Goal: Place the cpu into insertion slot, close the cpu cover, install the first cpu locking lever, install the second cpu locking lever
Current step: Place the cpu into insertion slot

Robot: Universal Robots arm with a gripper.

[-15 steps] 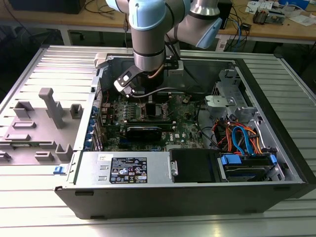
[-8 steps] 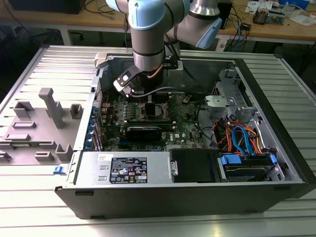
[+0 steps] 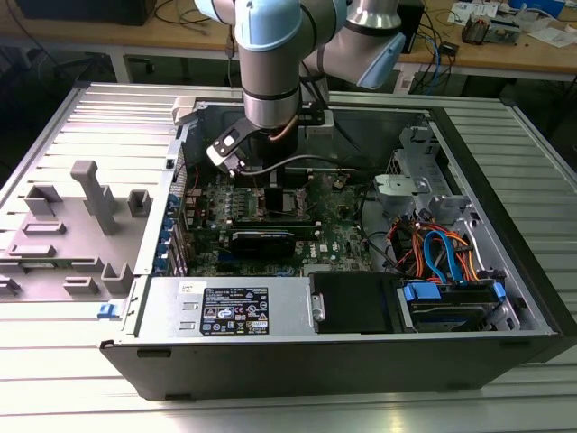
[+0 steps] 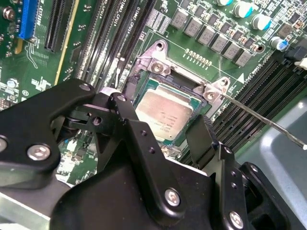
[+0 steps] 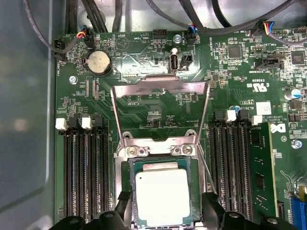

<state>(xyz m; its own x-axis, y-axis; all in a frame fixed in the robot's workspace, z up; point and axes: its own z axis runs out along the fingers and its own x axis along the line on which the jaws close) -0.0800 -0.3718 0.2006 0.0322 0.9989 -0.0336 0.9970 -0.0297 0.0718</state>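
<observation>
Jaws apart, gripper (image 5: 165,205) astride cpu (image 5: 162,196) in insertion slot (image 5: 130,167); cpu cover (image 5: 160,85) up.

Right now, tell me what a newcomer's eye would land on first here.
The arm plunging into the open computer case dominates the exterior view. In both wrist views the silver cpu lies in the insertion slot with the gripper open astride it; in the first wrist view the cpu cover is flipped open.
</observation>
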